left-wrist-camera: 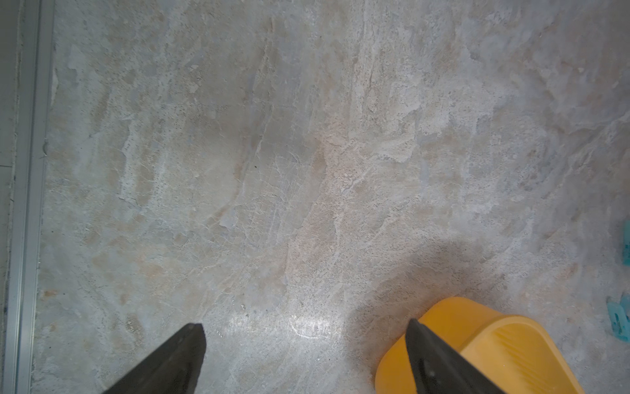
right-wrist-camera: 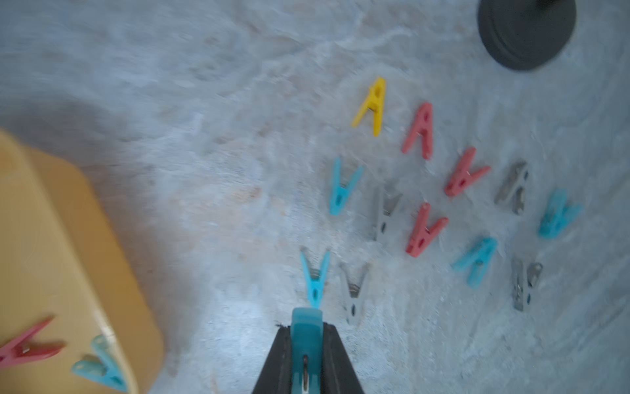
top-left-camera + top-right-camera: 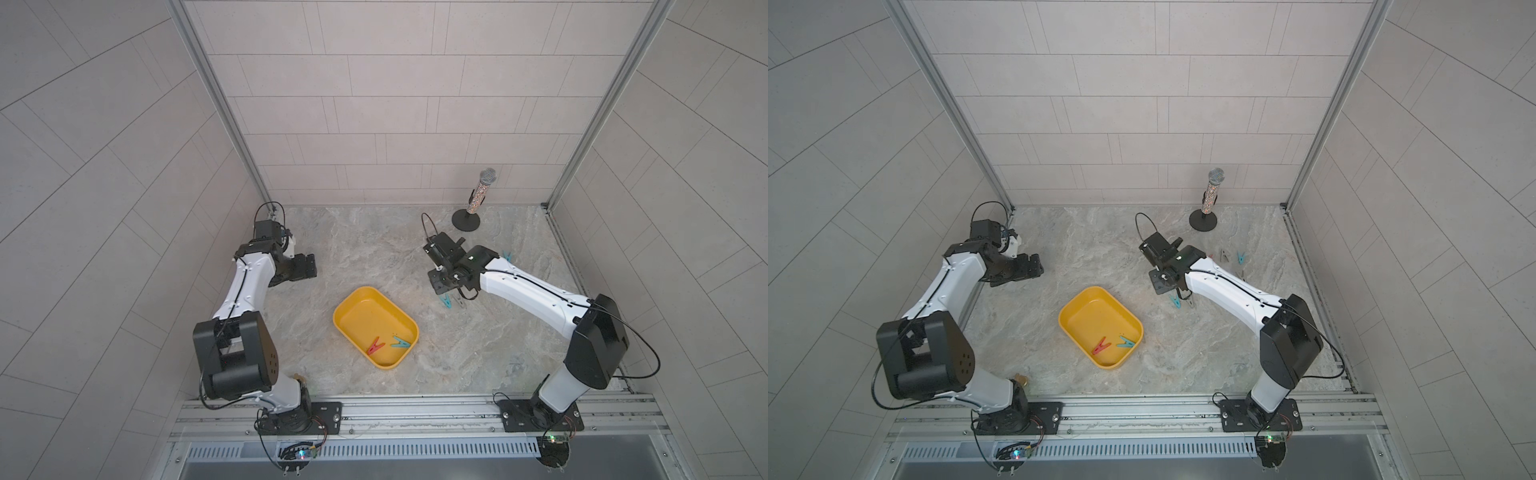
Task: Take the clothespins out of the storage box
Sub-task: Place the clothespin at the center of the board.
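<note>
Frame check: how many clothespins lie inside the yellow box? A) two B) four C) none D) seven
A: in a top view only a red pin and a teal pin lie in the box.

Glittery microphone (image 3: 482, 192) (black round stand (image 3: 466, 220)), marbled tabletop (image 3: 374, 249)

Two clothespins (image 3: 376, 345) lie in the storage box (image 3: 370, 313), the other clothespins (image 2: 426, 228) on the table (image 3: 374, 249) to its right.
</note>
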You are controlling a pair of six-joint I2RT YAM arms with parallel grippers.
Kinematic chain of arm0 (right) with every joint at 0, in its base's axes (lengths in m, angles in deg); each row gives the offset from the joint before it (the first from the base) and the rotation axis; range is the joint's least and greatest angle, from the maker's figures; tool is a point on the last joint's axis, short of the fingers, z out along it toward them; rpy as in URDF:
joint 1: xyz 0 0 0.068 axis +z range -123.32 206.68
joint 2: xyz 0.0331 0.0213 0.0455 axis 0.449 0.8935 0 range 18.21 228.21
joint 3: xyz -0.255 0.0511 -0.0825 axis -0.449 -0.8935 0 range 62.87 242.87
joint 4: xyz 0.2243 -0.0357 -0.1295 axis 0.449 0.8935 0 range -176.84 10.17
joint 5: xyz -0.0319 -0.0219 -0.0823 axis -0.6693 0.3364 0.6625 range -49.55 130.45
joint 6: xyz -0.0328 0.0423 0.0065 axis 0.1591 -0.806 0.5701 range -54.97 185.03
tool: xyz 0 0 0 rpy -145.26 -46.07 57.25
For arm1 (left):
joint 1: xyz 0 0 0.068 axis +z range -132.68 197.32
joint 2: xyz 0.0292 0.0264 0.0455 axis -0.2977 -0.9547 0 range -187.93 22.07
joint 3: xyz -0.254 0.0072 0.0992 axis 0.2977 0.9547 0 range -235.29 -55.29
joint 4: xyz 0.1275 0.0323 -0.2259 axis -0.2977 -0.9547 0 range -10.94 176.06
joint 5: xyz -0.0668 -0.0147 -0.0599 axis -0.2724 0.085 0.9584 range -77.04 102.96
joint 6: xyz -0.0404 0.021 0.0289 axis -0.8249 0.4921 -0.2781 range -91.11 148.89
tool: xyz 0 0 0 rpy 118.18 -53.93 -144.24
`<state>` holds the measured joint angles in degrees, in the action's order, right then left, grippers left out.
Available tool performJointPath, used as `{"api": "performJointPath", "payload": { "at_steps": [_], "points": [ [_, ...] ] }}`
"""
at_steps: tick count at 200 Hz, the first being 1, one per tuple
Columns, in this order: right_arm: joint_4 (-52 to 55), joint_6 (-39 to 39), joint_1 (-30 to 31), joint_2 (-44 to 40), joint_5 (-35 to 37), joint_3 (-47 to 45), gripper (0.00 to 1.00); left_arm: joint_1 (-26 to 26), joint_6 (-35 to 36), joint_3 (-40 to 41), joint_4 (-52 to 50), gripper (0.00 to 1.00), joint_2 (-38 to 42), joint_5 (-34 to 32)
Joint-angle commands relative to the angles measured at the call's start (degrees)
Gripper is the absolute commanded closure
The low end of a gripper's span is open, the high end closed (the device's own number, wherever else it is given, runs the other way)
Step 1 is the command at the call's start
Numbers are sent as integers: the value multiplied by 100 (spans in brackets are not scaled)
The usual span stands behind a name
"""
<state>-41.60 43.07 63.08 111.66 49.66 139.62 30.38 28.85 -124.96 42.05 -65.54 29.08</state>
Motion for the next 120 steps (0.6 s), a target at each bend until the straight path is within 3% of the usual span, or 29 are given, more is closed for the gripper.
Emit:
{"api": "performJointPath", "payload": {
  "at_steps": [1, 34, 120],
  "points": [
    [136, -473, -427, -231, 557, -544, 96, 12, 50, 75, -55, 0, 38, 42],
    [101, -459, -847, 34, 985, -941, 96, 11, 53, 72, -55, 0, 36, 53],
    [-153, -481, -879, 1202, 1265, -669, 95, 13, 49, 73, -48, 0, 48, 45]
  ]
}}
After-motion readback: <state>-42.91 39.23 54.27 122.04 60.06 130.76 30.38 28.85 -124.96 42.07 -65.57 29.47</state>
